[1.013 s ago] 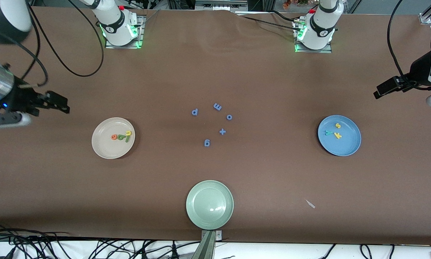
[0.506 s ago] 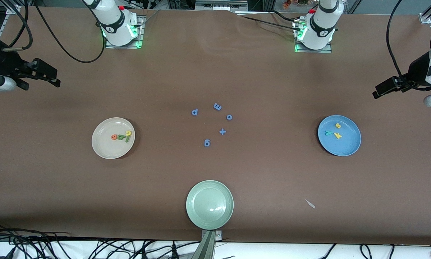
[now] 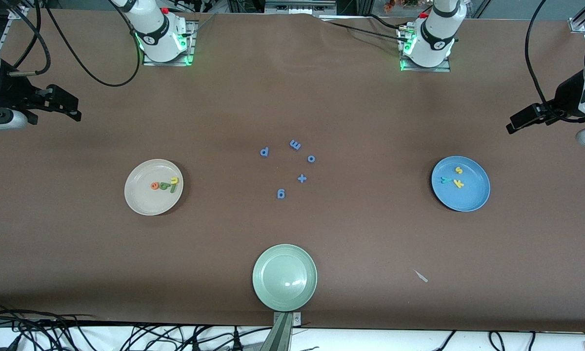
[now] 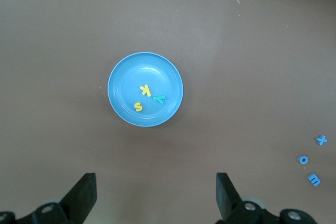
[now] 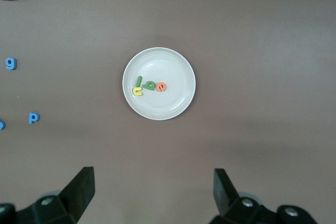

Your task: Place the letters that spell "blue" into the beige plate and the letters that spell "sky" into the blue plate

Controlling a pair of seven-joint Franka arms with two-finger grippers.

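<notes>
Four letters, e, b, l, u (image 3: 164,185), lie in the beige plate (image 3: 141,200); s, k, y (image 3: 454,179) in the blue plate (image 3: 473,200). Left claw (image 3: 516,122) and right claw (image 3: 70,108), both spread and empty, hang high, each over the table's end just above its own plate in the frame.

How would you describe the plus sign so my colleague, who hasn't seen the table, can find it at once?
Start at the pale green plate at the table edge nearest the front camera; farther from the camera lies a loose ring of small blue foam pieces on bare tabletop. The plus sign lies between the g and the o. It is the only piece there that is a symbol, not a letter.
</notes>
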